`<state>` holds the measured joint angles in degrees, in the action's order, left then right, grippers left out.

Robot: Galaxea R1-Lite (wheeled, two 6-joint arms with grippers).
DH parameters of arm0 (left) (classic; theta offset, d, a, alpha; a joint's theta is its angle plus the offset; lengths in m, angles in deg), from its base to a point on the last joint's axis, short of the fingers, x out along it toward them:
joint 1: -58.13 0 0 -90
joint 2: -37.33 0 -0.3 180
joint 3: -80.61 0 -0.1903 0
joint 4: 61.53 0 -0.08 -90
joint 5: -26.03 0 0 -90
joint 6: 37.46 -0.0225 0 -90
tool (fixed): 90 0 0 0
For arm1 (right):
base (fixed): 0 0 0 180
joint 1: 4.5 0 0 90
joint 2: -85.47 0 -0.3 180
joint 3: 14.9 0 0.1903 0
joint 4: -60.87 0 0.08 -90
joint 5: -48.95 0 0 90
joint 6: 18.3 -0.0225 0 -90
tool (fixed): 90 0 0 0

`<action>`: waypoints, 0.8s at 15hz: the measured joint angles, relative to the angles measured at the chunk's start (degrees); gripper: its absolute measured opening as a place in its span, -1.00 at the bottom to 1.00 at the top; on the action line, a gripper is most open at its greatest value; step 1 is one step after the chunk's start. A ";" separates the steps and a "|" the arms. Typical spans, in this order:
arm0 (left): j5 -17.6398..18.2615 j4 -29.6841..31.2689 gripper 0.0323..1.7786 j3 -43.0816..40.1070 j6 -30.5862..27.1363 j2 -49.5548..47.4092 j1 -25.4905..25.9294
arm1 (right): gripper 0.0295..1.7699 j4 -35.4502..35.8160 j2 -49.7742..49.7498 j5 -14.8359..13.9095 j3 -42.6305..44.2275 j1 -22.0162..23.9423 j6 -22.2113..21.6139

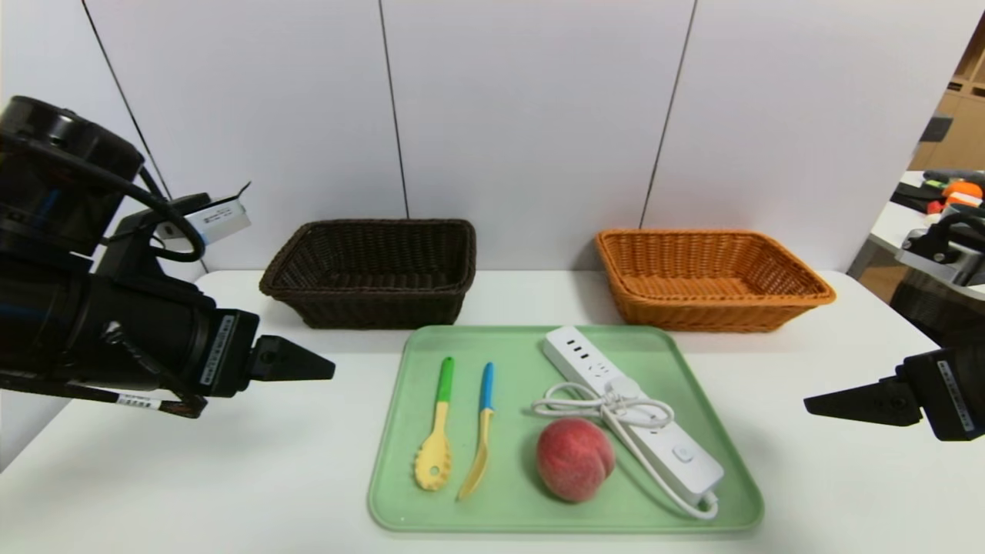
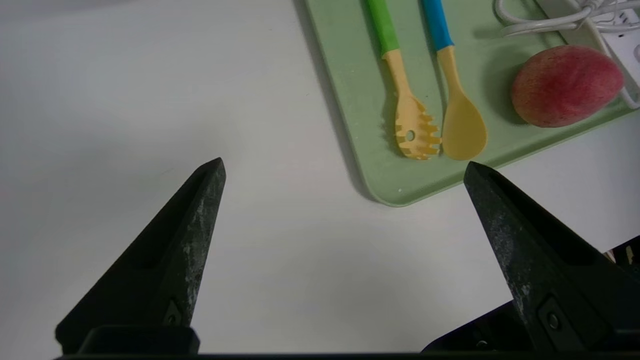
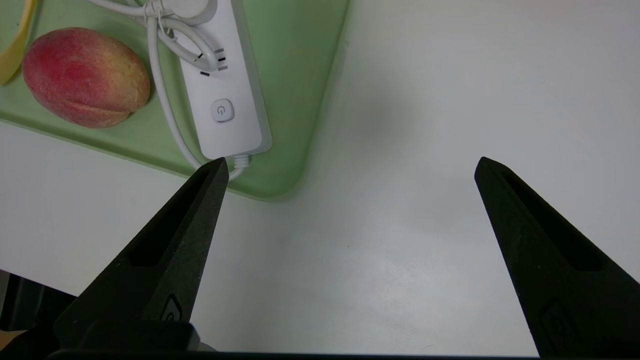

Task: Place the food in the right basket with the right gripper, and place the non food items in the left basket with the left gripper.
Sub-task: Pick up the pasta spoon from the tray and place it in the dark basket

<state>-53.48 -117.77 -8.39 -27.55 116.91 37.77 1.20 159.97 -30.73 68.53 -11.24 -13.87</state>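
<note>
- Pale green tray sits mid-tabletop in the head view, its near rim close to the tabletop's front edge. Bare white surface lies open on both sides of it.
- Two baskets stand behind the tray near the wall: one dark brown basket on the left, one orange basket on the right, a clear gap between them.
- On the tray, counted: one green-handled server, one blue-handled spoon, one peach, one white power strip with its cord bundled on top.
- Left hand hovers over the bare tabletop left of the tray; right hand hovers right of it. Neither touches anything.
- Left wrist view: left hand has fingers spread wide, nothing between them. Tray corner, server and spoon lie just beyond, peach farther along.
- Right wrist view: right hand also spread wide and empty, over open tabletop beside the tray's corner. Power strip and peach lie on the tray, the cord looped between them.
</note>
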 joint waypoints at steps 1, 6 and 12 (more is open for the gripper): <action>-0.02 0.00 0.90 1.18 1.33 1.27 -1.77 | 0.92 0.00 0.50 -0.02 0.05 -1.02 -0.72; -0.48 0.05 0.90 7.50 10.87 6.17 -8.80 | 0.92 -0.05 1.38 0.01 0.40 -2.27 -1.35; -4.05 0.99 0.90 11.47 17.46 11.76 -13.20 | 0.92 0.06 1.44 0.01 0.62 -2.43 -2.40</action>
<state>-57.53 -116.79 3.08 -10.10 128.67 24.57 1.26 161.40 -30.72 69.15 -13.66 -16.27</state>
